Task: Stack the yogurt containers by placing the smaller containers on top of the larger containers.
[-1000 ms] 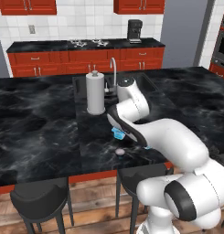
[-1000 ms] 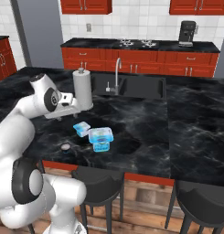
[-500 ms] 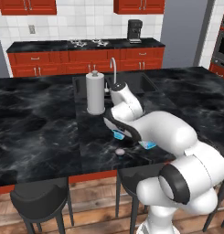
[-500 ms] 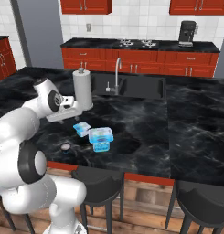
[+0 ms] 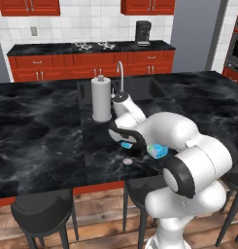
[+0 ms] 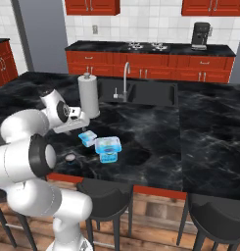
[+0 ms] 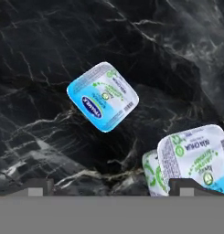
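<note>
**Open gripper above the small yogurt cup**

The small yogurt cup (image 7: 103, 96) lies on the black marble counter (image 6: 200, 142), apart from the large yogurt tub (image 7: 193, 157). In the hand view both printed lids are legible, the cup central and the tub at the lower right corner. The two finger tips (image 7: 38, 186) stand at opposite ends of the bottom edge, jaws spread wide with nothing between them.

The right base view shows the cup (image 6: 87, 138) and tub (image 6: 108, 148) close together near the counter's front edge, with the gripper (image 6: 82, 123) poised just above the cup. It also shows the paper-towel roll (image 6: 88, 95) behind and the grey disc (image 6: 70, 157) in front.

In the left base view the arm hides most of the cup (image 5: 126, 145); the tub (image 5: 157, 150) shows beside it.
</note>
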### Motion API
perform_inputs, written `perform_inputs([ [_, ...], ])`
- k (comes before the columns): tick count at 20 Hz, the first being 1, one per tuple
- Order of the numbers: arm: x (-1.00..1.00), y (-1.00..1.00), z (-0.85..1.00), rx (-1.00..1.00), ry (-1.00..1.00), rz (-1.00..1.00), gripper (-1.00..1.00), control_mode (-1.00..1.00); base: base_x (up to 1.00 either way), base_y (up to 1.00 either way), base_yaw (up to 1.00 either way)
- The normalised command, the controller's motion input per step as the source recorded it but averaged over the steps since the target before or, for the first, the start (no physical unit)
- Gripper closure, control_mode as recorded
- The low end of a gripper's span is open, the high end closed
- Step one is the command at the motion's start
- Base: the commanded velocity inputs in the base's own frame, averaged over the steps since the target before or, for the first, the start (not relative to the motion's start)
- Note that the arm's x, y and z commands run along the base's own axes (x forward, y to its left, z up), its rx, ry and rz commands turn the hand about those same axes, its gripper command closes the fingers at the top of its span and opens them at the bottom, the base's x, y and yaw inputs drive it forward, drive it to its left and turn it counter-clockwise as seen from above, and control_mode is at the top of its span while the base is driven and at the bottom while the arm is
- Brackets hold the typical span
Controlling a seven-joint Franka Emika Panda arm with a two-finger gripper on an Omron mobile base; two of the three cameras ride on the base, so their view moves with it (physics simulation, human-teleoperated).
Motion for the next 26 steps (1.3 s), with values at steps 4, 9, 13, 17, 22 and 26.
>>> perform_inputs([
  [4,0.16,0.01,-0.20,0.04,-0.08,0.03,-1.00,-1.00,0.00,0.00,0.00],
  [9,0.06,0.00,-0.16,0.10,-0.11,0.05,-1.00,-1.00,0.00,0.00,0.00],
  [13,0.10,0.00,-0.15,0.08,-0.09,0.03,-1.00,-1.00,0.00,0.00,0.00],
  [17,0.09,0.00,-0.18,0.00,-0.09,0.00,-1.00,-1.00,0.00,0.00,0.00],
  [22,0.10,0.00,-0.21,0.00,-0.09,0.01,-1.00,-1.00,0.00,0.00,0.00],
  [26,0.19,0.00,-0.22,0.00,-0.02,0.02,-1.00,-1.00,0.00,0.00,0.00],
])
